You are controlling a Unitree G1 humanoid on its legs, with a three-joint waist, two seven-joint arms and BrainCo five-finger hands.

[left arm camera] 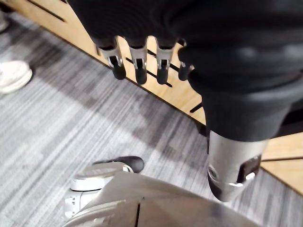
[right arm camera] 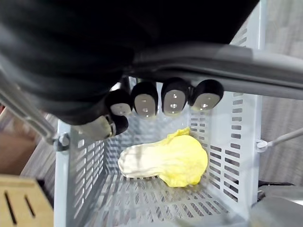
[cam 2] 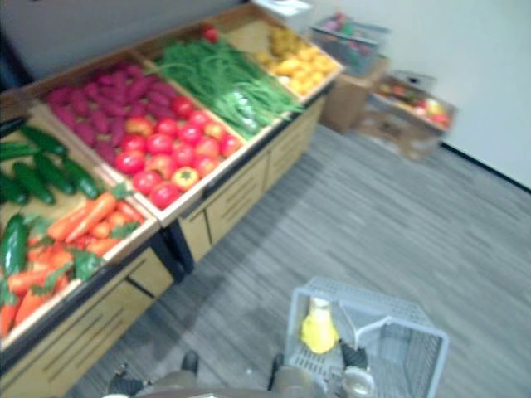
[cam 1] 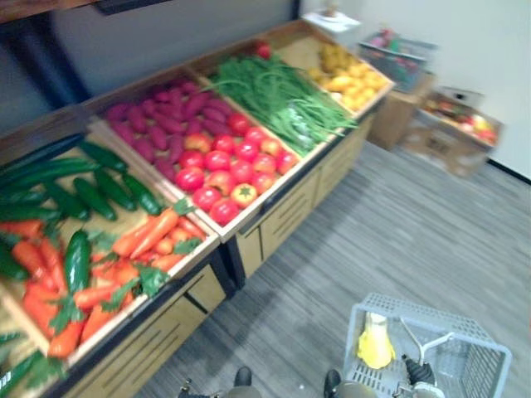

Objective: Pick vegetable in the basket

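A grey plastic basket [cam 1: 484, 366] hangs low at my right side above the floor, and a yellow-white cabbage [right arm camera: 165, 161] lies inside it, also visible from above [cam 1: 375, 344]. My right hand [right arm camera: 161, 97] is shut on the basket's handle [right arm camera: 222, 68], fingers curled round the bar. The left hand [left arm camera: 137, 59] hangs with straight fingers and nothing in it, close to the wooden front of the produce stand [left arm camera: 165, 90]. On the stand to my left lie carrots [cam 1: 141, 245], cucumbers [cam 1: 91, 186], tomatoes [cam 1: 224, 170], purple sweet potatoes [cam 1: 162, 120], green stalks [cam 1: 278, 99] and yellow produce [cam 1: 348, 79].
The stand [cam 1: 282, 215] runs diagonally from near left to far centre, with grey carpet [cam 1: 398, 232] to its right. Cardboard boxes of produce [cam 1: 456, 124] and another filled basket [cam 1: 397, 56] stand by the far wall. A person's white shoe [left arm camera: 13, 75] is on the carpet.
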